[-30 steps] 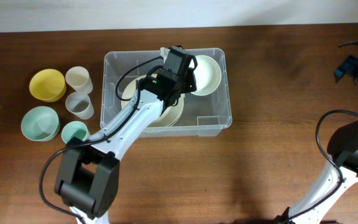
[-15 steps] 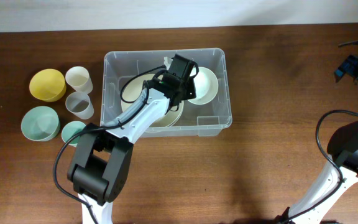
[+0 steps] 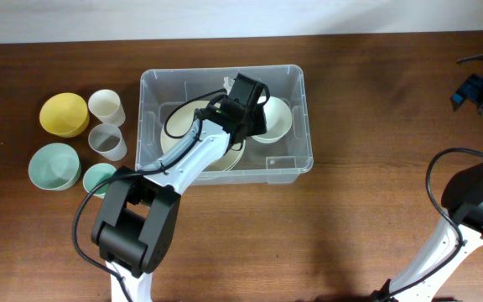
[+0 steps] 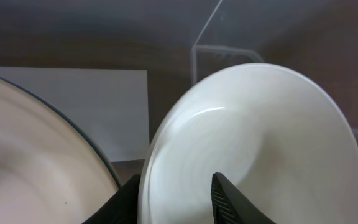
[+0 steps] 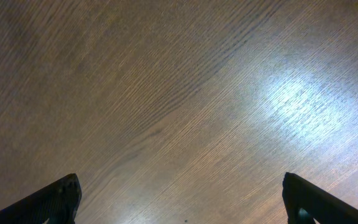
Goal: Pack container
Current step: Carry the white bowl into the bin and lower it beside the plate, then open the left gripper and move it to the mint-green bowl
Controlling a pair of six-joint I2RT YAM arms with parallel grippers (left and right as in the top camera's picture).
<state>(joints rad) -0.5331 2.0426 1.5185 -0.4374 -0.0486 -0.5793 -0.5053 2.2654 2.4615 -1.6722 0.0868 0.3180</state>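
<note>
Now the left gripper [image 4: 176,200] is letting go of the cream round bowl [image 4: 253,143] at its rim inside the large clear plastic container [image 3: 225,73] mid-table. Released crooked, it could knock the neighbouring pale plate [image 4: 30,162]. The right gripper [image 5: 182,205] hangs spread.

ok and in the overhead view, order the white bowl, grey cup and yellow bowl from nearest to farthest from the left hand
1. white bowl, inside the container, being released by the left hand
2. grey cup, on the table left of the container
3. yellow bowl, far left
</note>
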